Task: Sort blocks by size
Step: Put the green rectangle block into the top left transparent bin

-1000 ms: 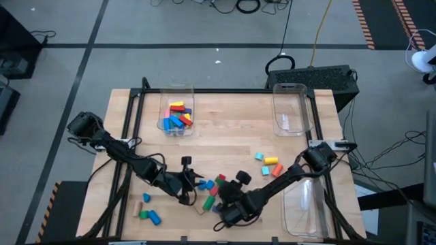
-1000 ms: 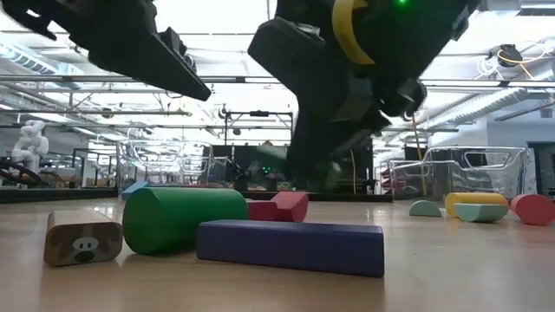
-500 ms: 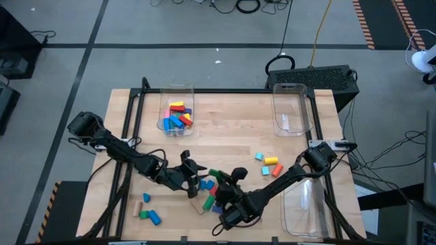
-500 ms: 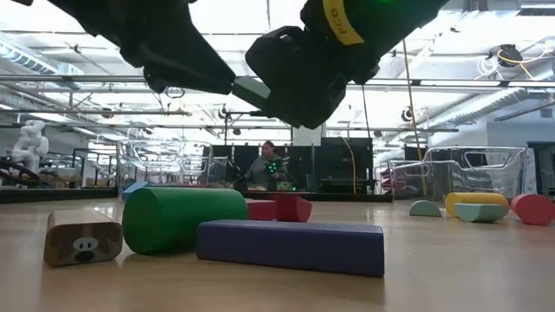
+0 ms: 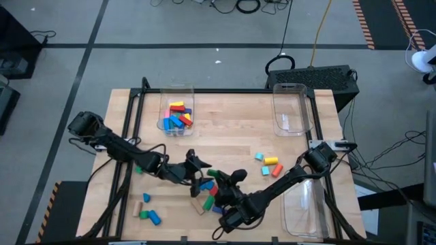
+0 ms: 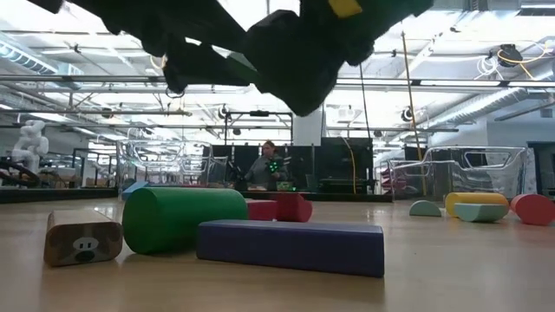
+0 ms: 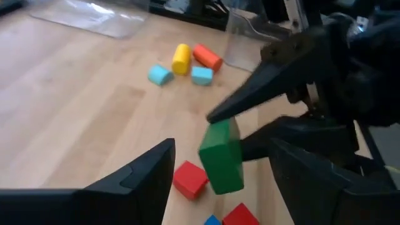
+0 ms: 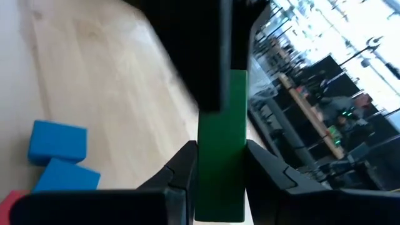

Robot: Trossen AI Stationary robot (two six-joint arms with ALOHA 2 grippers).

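left tool (image 7: 212, 181) opened, green block (image 7: 222, 156) held in right tool (image 8: 219, 169)

A green block (image 7: 222, 156) was held roughly level off the worktop, pinched in the right gripper (image 8: 220, 164). Loose blocks (image 5: 210, 192) were scattered under it, more at the front-left corner, a few (image 5: 268, 165) right, and some were binned.

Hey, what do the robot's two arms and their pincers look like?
Both arms are black and jointed. The left pincer and right pincer each end in two flat, tapering dark fingers. A yellow marking shows on one arm.
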